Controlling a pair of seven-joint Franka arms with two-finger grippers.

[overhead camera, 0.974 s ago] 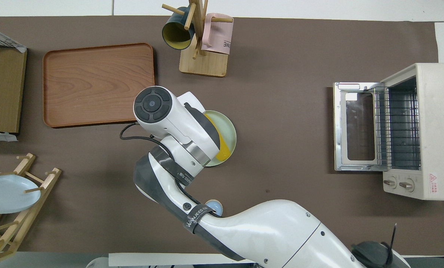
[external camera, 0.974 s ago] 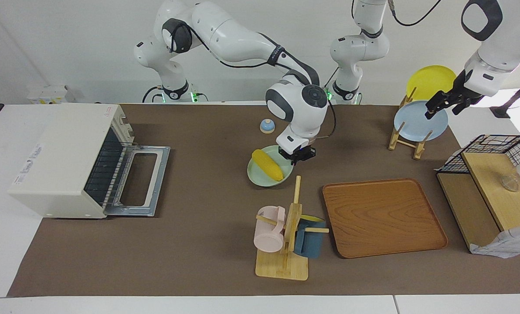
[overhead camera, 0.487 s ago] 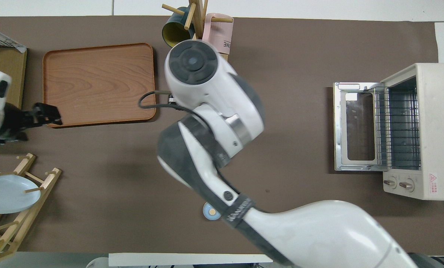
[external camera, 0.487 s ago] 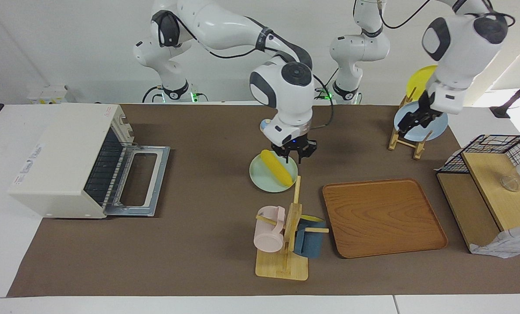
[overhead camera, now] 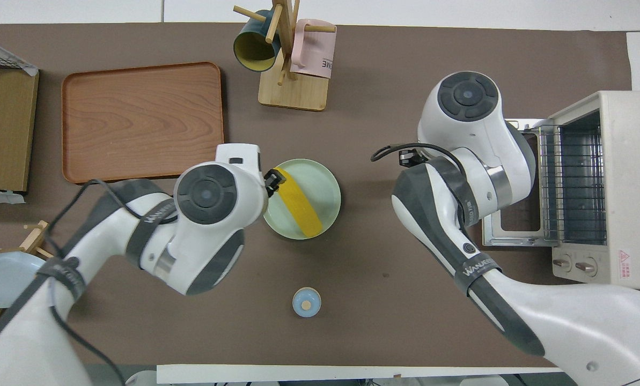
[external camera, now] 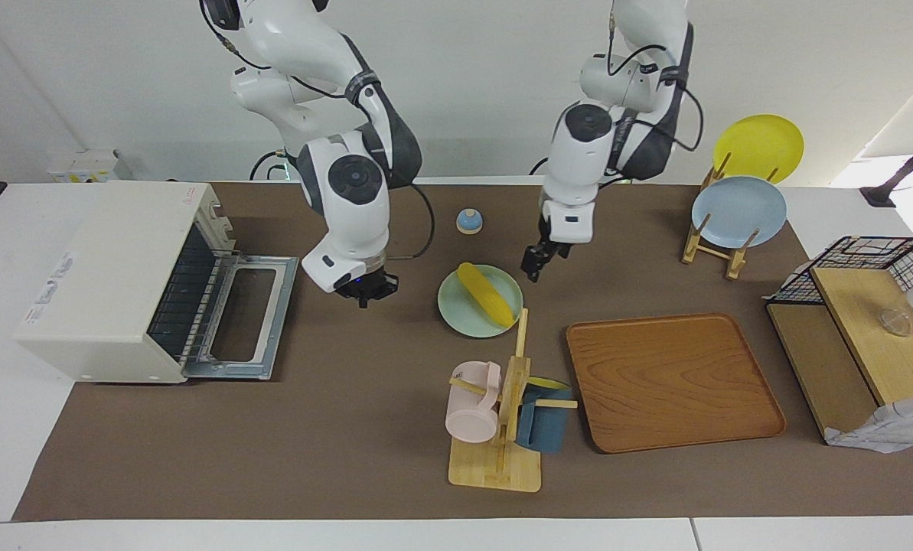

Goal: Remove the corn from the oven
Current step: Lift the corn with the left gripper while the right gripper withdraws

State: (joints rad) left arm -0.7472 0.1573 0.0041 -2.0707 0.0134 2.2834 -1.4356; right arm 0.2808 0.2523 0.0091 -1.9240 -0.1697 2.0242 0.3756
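Note:
The corn [external camera: 487, 294] is a yellow cob lying on a pale green plate [external camera: 460, 314] in the middle of the table; it also shows in the overhead view [overhead camera: 299, 202]. The cream-white oven [external camera: 112, 268] stands at the right arm's end with its glass door [external camera: 246, 317] dropped open and its wire rack [overhead camera: 572, 185] bare. My right gripper [external camera: 362, 294] hangs over the mat between the oven door and the plate, holding nothing. My left gripper [external camera: 533, 269] hangs just beside the plate's edge, toward the left arm's end, also seen in the overhead view [overhead camera: 272, 179].
A mug rack [external camera: 502, 428] with a pink and a blue mug stands farther from the robots than the plate. A wooden tray [external camera: 674, 379], a plate rack [external camera: 720, 245] with a blue and a yellow plate, a small blue knob [external camera: 469, 221] and a wire basket [external camera: 862, 264] are nearby.
My right gripper has left the plate and swung toward the oven. My left arm has swung from the plate rack to the plate's side. The corn stays on the plate.

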